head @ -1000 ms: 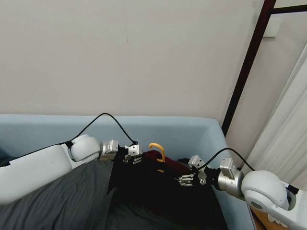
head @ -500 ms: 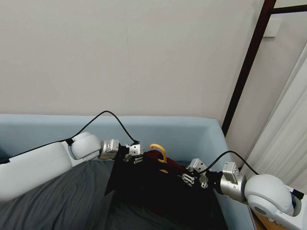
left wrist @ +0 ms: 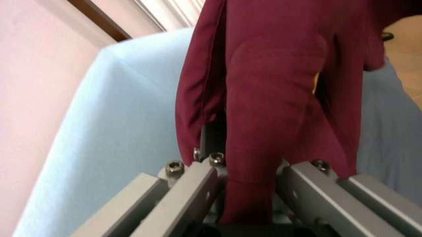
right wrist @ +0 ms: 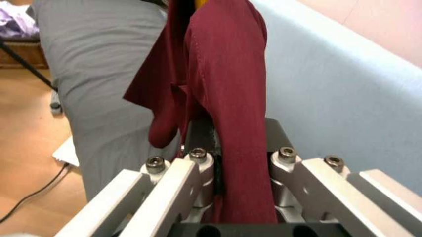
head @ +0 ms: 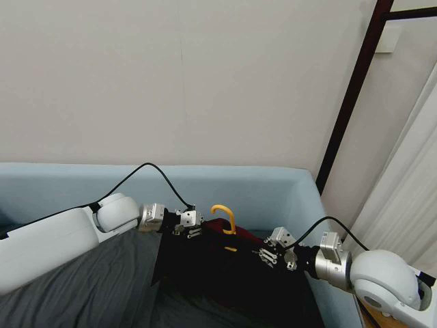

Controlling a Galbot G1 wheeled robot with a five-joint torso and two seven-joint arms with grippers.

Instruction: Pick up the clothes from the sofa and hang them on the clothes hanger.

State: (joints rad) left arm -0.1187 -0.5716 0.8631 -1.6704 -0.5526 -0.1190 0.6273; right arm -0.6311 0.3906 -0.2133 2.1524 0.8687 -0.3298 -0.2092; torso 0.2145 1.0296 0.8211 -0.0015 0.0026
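A dark red garment (head: 212, 263) on an orange hanger (head: 224, 217) is held up over the sofa between my two arms. My left gripper (head: 183, 223) is shut on the garment's left shoulder; in the left wrist view the maroon cloth (left wrist: 264, 98) runs between its fingers (left wrist: 191, 185). My right gripper (head: 270, 253) is shut on the right shoulder; the right wrist view shows the cloth (right wrist: 224, 98) pinched between its fingers (right wrist: 293, 173). The orange hook stands up between the two grippers.
The light blue sofa (head: 273, 188) backs onto a plain wall, with a grey cover (head: 82, 287) on its seat. A dark rack post (head: 348, 96) rises at the right, beside a white curtain (head: 403, 198).
The left gripper has moved only slightly with the garment. The right gripper has barely moved and has now closed on the garment.
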